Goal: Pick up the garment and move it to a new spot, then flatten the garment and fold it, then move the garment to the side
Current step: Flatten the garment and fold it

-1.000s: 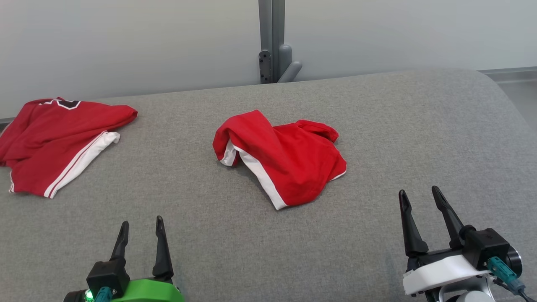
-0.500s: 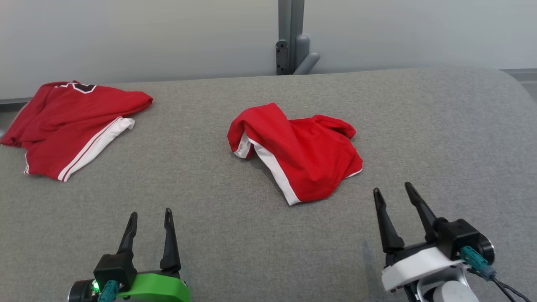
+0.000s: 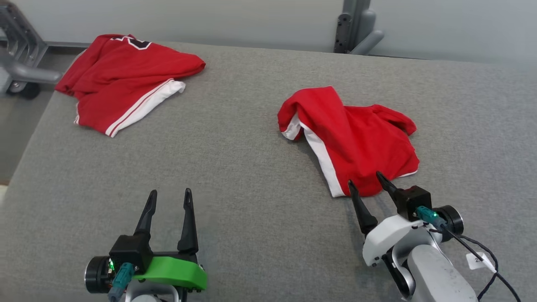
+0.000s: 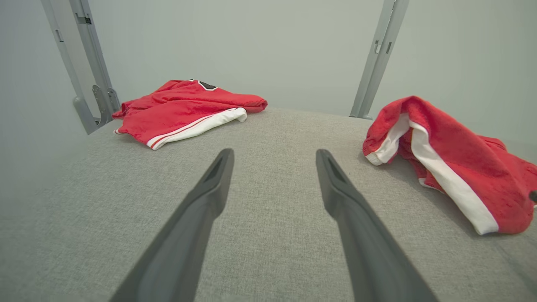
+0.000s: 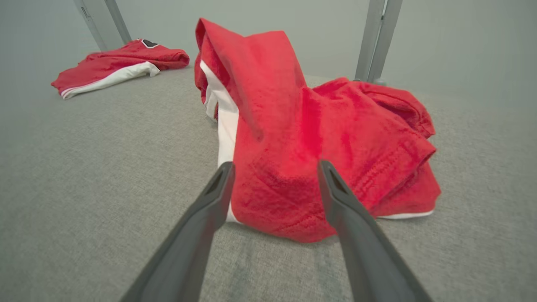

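Observation:
A crumpled red garment (image 3: 361, 138) with white trim lies in a heap right of the middle of the grey padded surface (image 3: 251, 188). My right gripper (image 3: 363, 178) stands open at the heap's near edge, its fingertips level with the hem; in the right wrist view the garment (image 5: 319, 126) rises just beyond and between the open fingers of the right gripper (image 5: 275, 163), nothing held. My left gripper (image 3: 170, 191) is open over bare surface at the lower left, well apart from the garment (image 4: 461, 167), which lies to the right of the left gripper (image 4: 273, 151).
A second red garment (image 3: 126, 79) with white stripes lies flat at the far left corner. The surface's left edge drops to the floor near a grey wheeled frame (image 3: 16, 54). A grey post (image 3: 356, 25) stands behind the far edge.
The head camera has turned left and down, so the whole picture shifted right. My right gripper has moved forward to the near edge of the crumpled garment, still open.

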Controlling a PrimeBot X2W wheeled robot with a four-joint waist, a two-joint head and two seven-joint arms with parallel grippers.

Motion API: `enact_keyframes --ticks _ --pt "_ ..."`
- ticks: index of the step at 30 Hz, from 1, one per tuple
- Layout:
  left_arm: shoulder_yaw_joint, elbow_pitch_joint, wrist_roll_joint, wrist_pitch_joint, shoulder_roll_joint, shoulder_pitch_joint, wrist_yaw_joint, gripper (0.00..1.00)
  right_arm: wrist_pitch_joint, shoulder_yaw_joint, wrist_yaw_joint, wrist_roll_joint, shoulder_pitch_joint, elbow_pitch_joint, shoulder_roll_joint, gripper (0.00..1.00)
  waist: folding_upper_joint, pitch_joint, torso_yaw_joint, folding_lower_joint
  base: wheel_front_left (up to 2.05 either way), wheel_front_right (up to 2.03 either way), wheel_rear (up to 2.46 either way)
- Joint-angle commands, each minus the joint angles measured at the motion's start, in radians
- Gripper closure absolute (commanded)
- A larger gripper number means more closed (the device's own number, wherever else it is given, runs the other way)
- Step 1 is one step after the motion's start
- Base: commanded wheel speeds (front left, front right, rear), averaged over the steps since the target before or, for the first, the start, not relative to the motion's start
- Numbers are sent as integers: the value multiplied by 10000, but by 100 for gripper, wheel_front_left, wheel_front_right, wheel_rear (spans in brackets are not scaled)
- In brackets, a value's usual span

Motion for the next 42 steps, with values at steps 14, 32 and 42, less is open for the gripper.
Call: enact_keyframes --ticks 14,32,42 --pt "-36 -79 -277 -9 14 -112 272 0 -30 -831 -3 -1244 -1085 2003 -45 100 29 648 1173 0 0 0 0" --pt "-6 115 -209 -7 16 28 233 0 -30 572 -3 -386 -12 -3937 -31 100 29 20 -125 0 0 0 0" --pt "100 141 -165 -9 15 185 226 0 -30 1623 -4 -99 -20 -5315 -40 100 29 -310 -381 0 0 0 0"
